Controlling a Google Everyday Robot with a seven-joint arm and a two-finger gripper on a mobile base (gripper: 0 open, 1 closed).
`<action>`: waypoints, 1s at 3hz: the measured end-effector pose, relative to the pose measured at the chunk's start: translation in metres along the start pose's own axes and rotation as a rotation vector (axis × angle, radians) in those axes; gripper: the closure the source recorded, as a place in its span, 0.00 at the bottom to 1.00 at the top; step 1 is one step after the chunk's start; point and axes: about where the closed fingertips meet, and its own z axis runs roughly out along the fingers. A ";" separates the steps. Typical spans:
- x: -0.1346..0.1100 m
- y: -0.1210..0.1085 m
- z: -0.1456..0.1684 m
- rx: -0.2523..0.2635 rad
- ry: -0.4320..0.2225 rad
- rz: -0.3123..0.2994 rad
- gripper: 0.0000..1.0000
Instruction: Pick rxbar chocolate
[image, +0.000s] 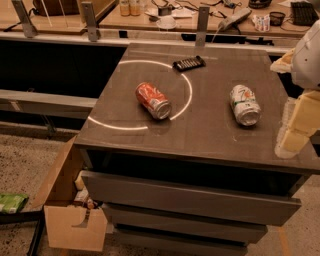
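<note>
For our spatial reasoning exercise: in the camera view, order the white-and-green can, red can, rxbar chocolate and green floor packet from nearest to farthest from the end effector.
The end effector is at the right edge of the table.
1. white-and-green can, right side of the table.
2. red can, centre-left, and rxbar chocolate, far edge: too close to call.
3. green packet, floor, far left.

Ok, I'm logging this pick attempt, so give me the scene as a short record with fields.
target: rxbar chocolate, flat, far side of the table
red soda can: on its side, mid-table, nearer than the bar
white-and-green soda can: on its side, right of the red can
gripper: over the table's right edge, away from the bar
status: bar not yet picked
</note>
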 end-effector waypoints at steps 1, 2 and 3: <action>0.000 0.000 0.000 0.000 0.000 0.000 0.00; 0.001 -0.023 0.006 0.035 -0.171 0.117 0.00; 0.003 -0.072 0.018 0.106 -0.382 0.253 0.00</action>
